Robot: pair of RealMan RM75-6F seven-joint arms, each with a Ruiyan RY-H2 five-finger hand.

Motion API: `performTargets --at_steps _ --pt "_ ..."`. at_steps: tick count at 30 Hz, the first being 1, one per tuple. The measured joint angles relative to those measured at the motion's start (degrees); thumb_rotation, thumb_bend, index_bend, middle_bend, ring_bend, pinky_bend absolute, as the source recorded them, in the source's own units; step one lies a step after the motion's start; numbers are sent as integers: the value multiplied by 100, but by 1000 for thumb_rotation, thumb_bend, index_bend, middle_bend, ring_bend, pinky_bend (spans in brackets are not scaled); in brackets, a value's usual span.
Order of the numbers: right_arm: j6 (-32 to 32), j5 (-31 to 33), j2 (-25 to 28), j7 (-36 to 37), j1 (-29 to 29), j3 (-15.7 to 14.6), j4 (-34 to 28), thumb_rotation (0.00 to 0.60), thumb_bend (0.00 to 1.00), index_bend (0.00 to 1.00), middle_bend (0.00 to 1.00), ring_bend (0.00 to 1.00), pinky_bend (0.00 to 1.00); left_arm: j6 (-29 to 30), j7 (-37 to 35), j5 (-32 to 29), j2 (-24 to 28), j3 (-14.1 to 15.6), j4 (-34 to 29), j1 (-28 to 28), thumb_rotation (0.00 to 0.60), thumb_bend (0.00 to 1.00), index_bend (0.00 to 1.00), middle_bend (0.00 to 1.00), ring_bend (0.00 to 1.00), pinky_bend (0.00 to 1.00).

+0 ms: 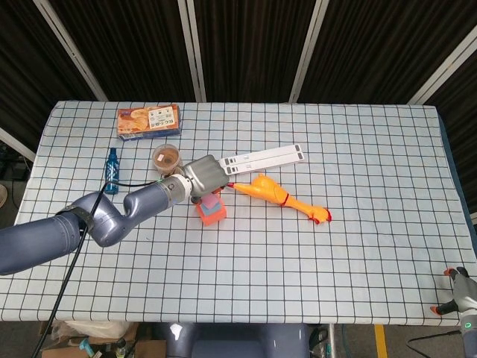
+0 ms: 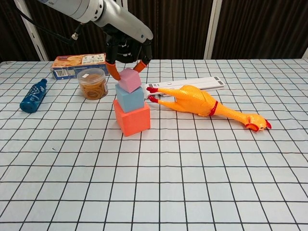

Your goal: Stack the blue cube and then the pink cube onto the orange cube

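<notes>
We see the orange cube [image 2: 132, 118] standing on the checked tablecloth [image 2: 192, 183], with the blue cube [image 2: 129, 98] sitting squarely on top of it. The pink cube [image 2: 129, 80] rests on the blue one, tilted a little, so that one corner rides higher than the others. Our left hand [image 2: 126, 53] hangs directly over the stack, and its orange-tipped fingers [image 2: 114, 72] reach down on either side of the pink cube, close against its faces. We take the hand to be holding the cube between those fingers, though the contact itself is hard to make out. From the head view the left hand [image 1: 203, 177] leaves most of the stack in view, and the orange, blue and pink cubes all show beside it.

Our right hand [image 1: 458, 291] shows only at the lower right corner of the head view, at the table edge; it is mostly open.

Just right of the stack lies a rubber chicken [image 2: 202, 104], its red feet pointing toward the blue cube. Behind the chicken lies a flat white power strip [image 2: 192, 83]. Left of the stack stands a clear plastic jar [image 2: 93, 83], behind it a snack box [image 2: 77, 64], and further left a small blue bottle [image 2: 33, 96] lies on its side.
</notes>
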Motion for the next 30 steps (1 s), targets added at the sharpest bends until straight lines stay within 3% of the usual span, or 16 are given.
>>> performTargets --at_steps 11,30 --pt "-44 31 0 1 13 -6 28 600 123 210 80 241 264 -73 -149 1 126 -9 -58 -87 600 347 772 764 768 920" --pt "-53 33 27 30 12 -6 8 600 122 210 80 241 264 -97 -247 -124 70 244 102 -202 600 351 781 765 769 919"
